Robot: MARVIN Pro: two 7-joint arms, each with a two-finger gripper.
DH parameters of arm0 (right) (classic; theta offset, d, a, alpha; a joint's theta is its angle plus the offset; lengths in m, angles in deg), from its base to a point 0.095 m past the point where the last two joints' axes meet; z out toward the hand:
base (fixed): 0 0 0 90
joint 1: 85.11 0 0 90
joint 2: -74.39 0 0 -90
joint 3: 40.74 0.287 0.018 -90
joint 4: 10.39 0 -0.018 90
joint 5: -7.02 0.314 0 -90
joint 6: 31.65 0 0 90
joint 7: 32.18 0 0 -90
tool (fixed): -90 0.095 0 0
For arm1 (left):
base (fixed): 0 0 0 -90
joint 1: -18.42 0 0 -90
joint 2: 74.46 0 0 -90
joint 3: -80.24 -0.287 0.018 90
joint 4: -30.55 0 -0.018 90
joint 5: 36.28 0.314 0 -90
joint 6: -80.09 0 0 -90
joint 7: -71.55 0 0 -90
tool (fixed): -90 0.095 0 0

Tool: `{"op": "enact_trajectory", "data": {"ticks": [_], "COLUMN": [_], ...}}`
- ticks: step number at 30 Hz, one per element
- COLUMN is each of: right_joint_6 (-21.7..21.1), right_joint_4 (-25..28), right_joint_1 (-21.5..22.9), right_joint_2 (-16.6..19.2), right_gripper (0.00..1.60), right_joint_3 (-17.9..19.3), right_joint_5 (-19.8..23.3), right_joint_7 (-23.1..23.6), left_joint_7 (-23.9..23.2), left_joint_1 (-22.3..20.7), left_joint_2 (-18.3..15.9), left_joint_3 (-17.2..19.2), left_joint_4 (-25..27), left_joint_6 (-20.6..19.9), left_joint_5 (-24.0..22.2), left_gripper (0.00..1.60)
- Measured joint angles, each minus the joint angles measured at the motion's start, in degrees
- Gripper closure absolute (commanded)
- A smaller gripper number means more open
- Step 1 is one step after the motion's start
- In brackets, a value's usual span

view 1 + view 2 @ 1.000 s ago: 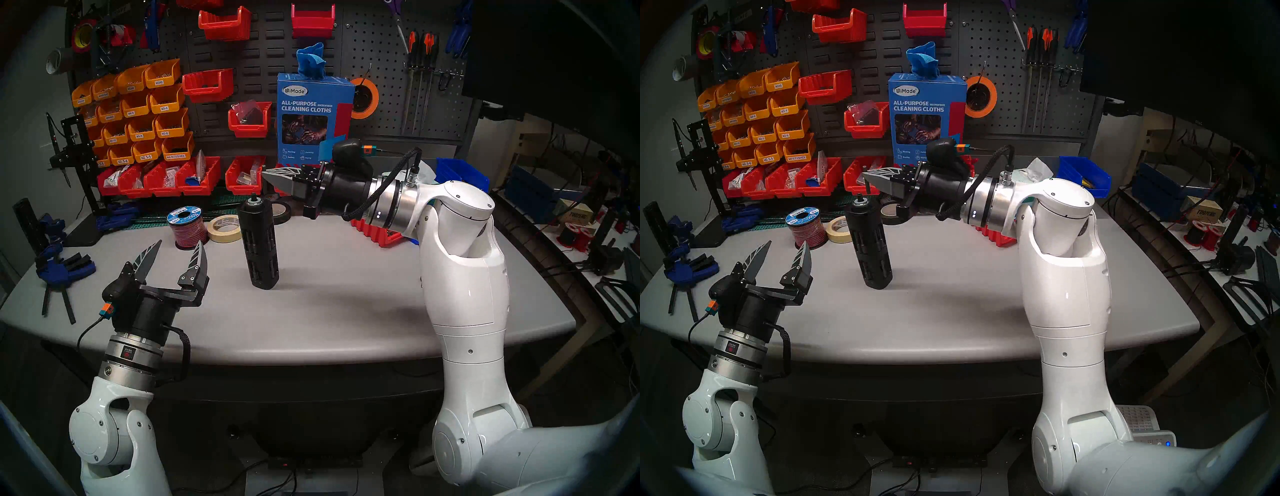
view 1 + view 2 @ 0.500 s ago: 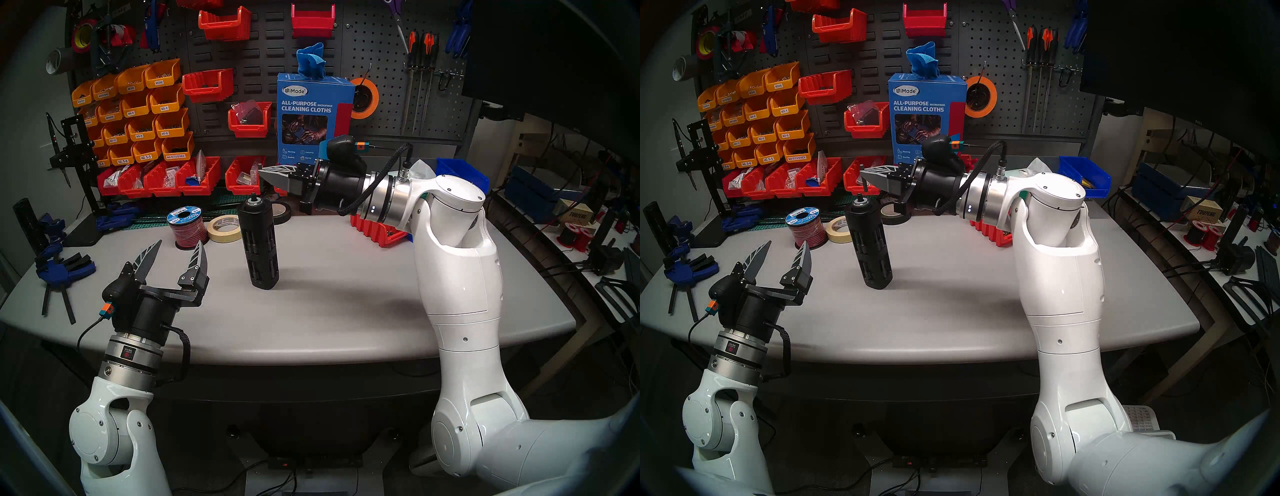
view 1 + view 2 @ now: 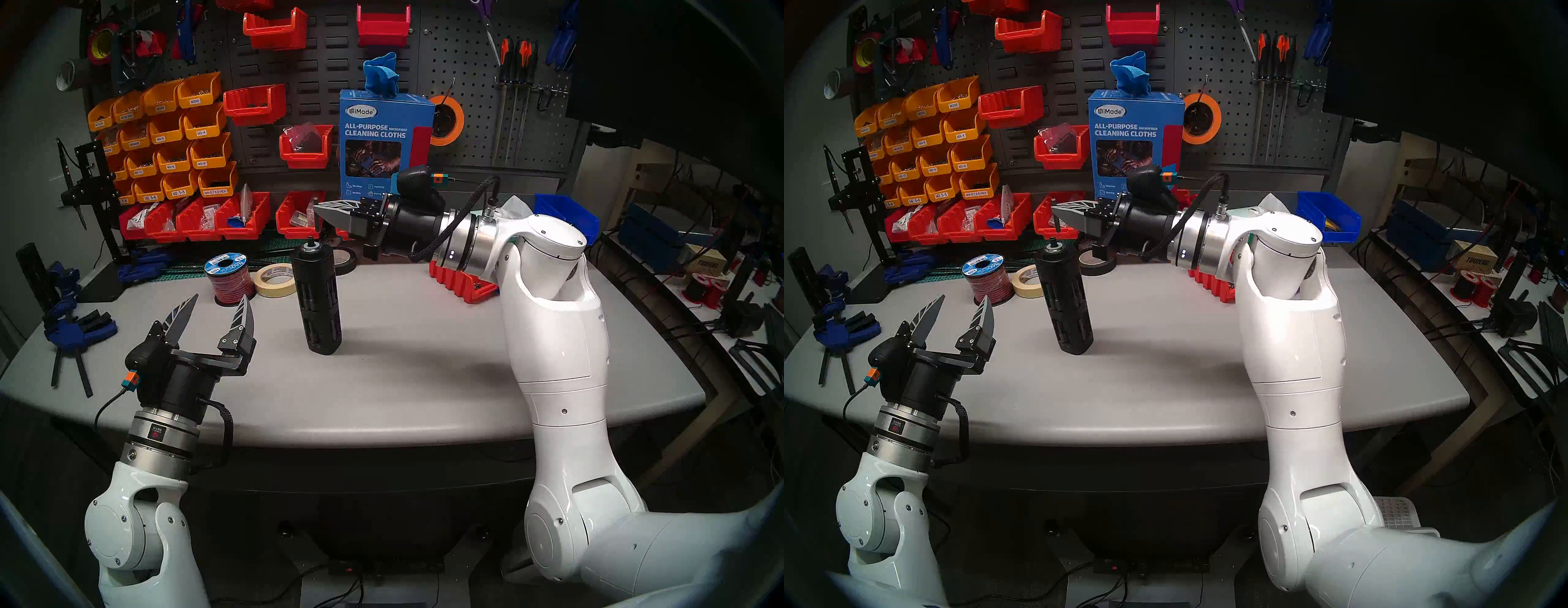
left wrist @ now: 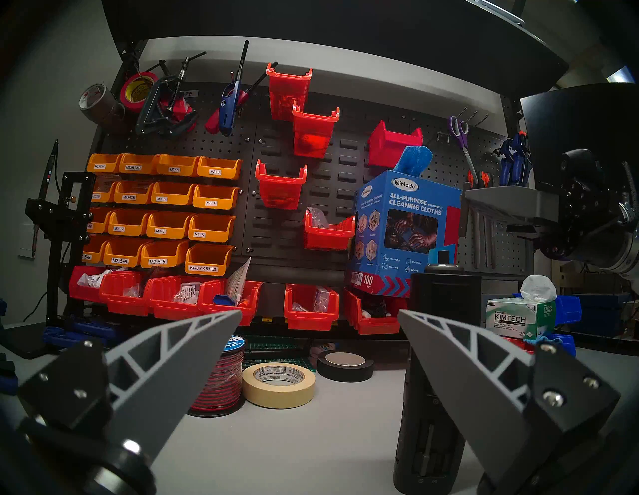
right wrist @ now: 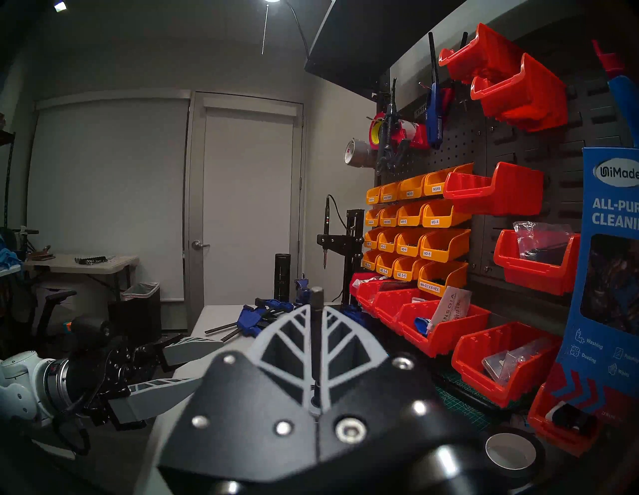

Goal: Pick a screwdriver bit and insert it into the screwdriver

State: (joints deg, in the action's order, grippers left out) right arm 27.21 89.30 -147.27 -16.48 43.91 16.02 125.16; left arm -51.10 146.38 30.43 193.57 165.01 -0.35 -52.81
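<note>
Head view shows our right gripper [image 3: 316,211], pinching the screwdriver bit [image 3: 315,213], edged left toward the screwdriver [image 3: 319,297]; our left gripper [image 3: 218,302] stays wide.

arms: glossy white shells | wrists: silver rings | jaws: grey, ribbed

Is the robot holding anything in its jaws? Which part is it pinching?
Yes. The right gripper is shut on the screwdriver bit, pinching it around its middle, both ends poking out. The left gripper is open and empty.
</note>
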Motion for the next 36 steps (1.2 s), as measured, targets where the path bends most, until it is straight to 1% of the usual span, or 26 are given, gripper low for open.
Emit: {"op": "enact_trajectory", "data": {"ticks": [20, 36], "right_joint_6": [0.97, 1.16], "right_joint_4": [-3.29, -3.95], "right_joint_1": [1.26, 1.46], "right_joint_2": [-0.79, -0.86], "right_gripper": [1.60, 1.60], "right_joint_3": [-0.90, -1.05], "right_joint_5": [0.19, -0.02], "right_joint_7": [0.93, 0.66], "left_joint_7": [0.00, 0.00], "left_joint_1": [0.00, 0.00], "left_joint_2": [0.01, 0.01], "left_joint_3": [0.00, 0.00], "left_joint_4": [0.00, 0.00], "left_joint_6": [0.00, 0.00], "left_joint_5": [0.00, 0.00], "left_gripper": [0.00, 0.00]}}
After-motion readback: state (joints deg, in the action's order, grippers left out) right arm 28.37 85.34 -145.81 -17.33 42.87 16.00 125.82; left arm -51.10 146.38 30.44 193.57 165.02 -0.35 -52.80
